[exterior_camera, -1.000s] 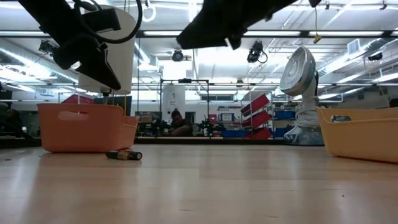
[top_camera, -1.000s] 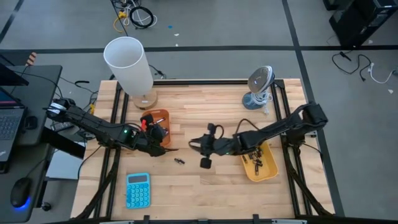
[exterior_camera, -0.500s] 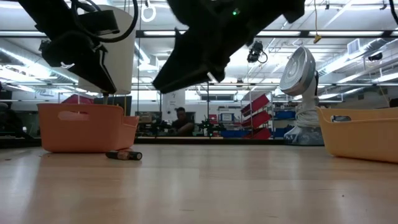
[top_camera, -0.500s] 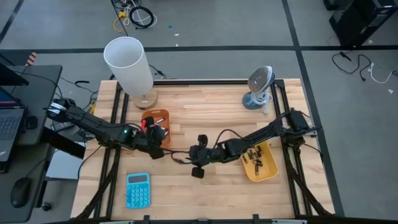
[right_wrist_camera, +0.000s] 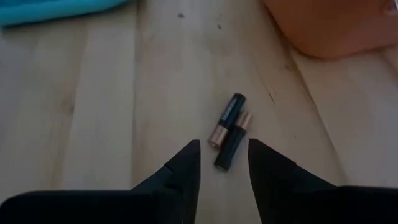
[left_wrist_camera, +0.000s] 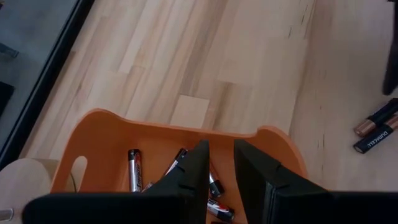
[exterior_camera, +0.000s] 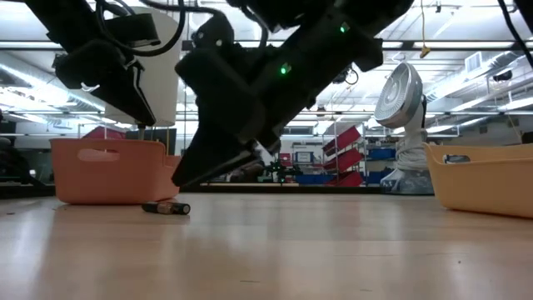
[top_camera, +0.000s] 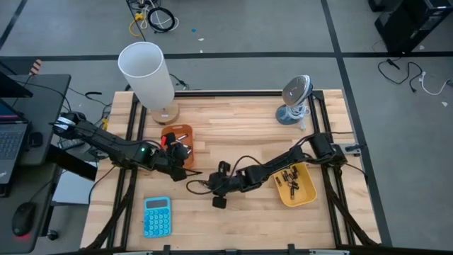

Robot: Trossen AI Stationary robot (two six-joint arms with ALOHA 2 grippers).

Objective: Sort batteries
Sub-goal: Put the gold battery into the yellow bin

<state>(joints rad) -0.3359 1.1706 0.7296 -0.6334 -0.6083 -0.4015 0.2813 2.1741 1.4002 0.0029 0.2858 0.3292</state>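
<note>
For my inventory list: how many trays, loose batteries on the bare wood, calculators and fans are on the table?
trays: 2, the orange tray and the yellow tray
loose batteries: 2
calculator: 1
fan: 1
total: 6

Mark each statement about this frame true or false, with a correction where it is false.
1. Two batteries lie side by side on the bare table. True.
2. The right gripper already holds a battery. False: its jaws stand open above the pair, gripping nothing.
3. The left gripper is over the orange tray, which has batteries in it. True.
4. The yellow tray is empty. False: several batteries lie in it.
5. The calculator sits inside the orange tray. False: it lies on the table near the front edge, apart from the tray.
</note>
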